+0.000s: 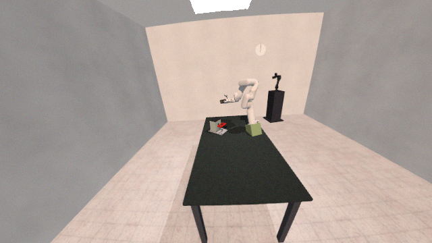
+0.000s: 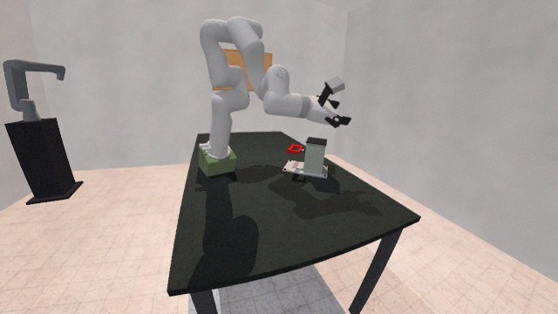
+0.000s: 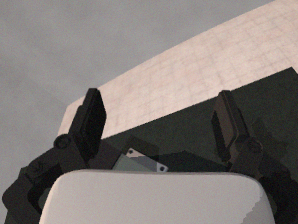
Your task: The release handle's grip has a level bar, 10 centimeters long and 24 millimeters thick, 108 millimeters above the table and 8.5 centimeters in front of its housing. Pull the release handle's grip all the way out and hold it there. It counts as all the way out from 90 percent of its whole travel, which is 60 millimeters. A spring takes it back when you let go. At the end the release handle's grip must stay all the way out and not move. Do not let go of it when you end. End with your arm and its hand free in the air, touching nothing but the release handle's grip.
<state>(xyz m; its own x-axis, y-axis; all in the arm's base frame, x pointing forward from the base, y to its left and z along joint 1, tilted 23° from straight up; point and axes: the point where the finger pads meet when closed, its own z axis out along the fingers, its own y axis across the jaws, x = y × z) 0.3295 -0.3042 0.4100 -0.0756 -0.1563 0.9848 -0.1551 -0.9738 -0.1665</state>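
Note:
The release handle's red grip [image 1: 223, 124] sticks out from its pale grey housing [image 1: 214, 125], which stands on a light base plate on the dark table. In the exterior view the red grip [image 2: 293, 151] lies to the left of the housing [image 2: 316, 155]. My gripper [image 2: 336, 112] is open and empty, high in the air above and beyond the housing; it also shows in the top view [image 1: 223, 100]. In the wrist view the two black fingers stand wide apart with nothing between them, and a corner of the base plate [image 3: 141, 160] shows below.
My arm stands on a green block [image 1: 254, 129] at the table's far end. A black pedestal [image 1: 274, 105] with a dark figure stands on the floor behind the table. The table's edge lies close beyond the housing.

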